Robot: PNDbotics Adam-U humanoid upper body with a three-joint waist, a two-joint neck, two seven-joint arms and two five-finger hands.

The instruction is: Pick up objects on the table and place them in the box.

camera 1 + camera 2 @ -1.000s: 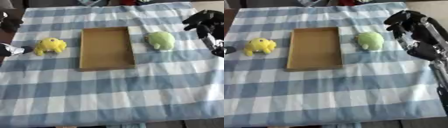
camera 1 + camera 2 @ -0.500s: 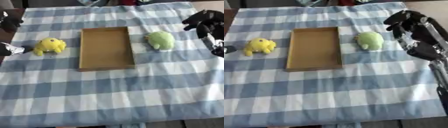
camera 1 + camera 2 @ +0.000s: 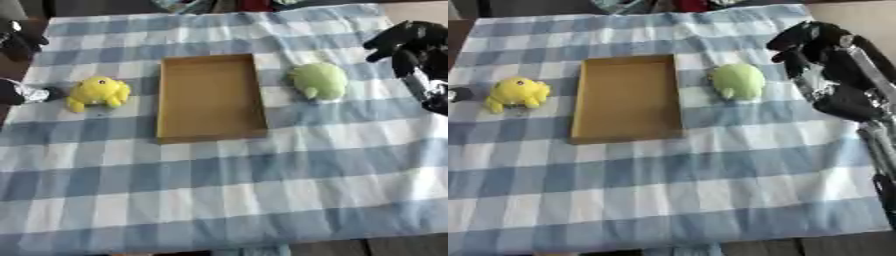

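An empty shallow cardboard box (image 3: 210, 100) lies in the middle of the blue checked cloth. A yellow plush toy (image 3: 98, 93) sits on the cloth left of it, and a green plush toy (image 3: 738, 81) lies right of it. My right hand (image 3: 814, 44) hovers to the right of the green toy, apart from it, with relaxed fingers holding nothing. Of my left hand (image 3: 19, 93) only black and silver parts show at the left edge, just left of the yellow toy.
The checked tablecloth (image 3: 227, 190) covers the whole table, with its front edge at the bottom of the view. My right forearm (image 3: 859, 95) runs down the right side. Dark clutter lies beyond the far edge.
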